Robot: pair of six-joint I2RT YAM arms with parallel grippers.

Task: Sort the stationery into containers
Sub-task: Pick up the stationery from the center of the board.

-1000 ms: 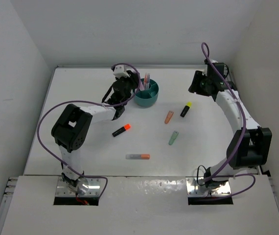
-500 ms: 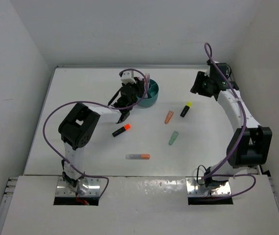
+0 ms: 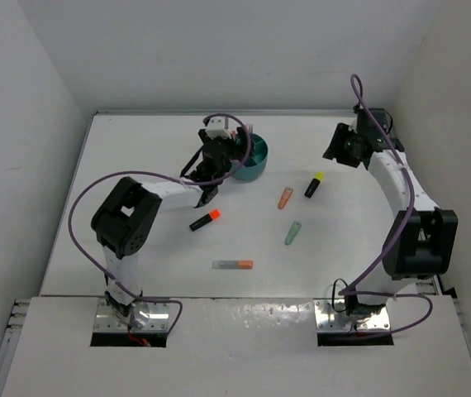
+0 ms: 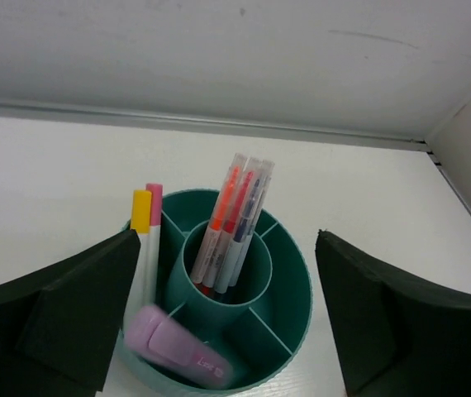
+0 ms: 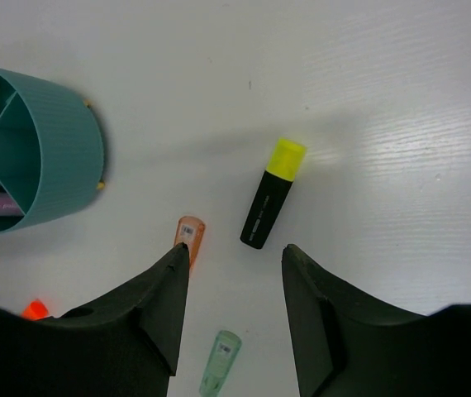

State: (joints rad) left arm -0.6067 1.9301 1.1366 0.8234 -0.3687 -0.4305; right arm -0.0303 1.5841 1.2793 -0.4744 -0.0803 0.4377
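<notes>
Over the teal cup (image 4: 300, 285), my left gripper (image 4: 227, 289) hangs wide apart, lilac marker (image 4: 178, 357) lying inside; next, fetch the orange-capped marker (image 3: 205, 220).

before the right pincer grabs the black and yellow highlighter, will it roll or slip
The black and yellow highlighter looks like a short rigid plastic barrel, so probably stiff and light. It lies flat on the smooth white table, so a sideways nudge may slide or roll it. Nothing touches it, so gripping across its middle should be easy.
</notes>
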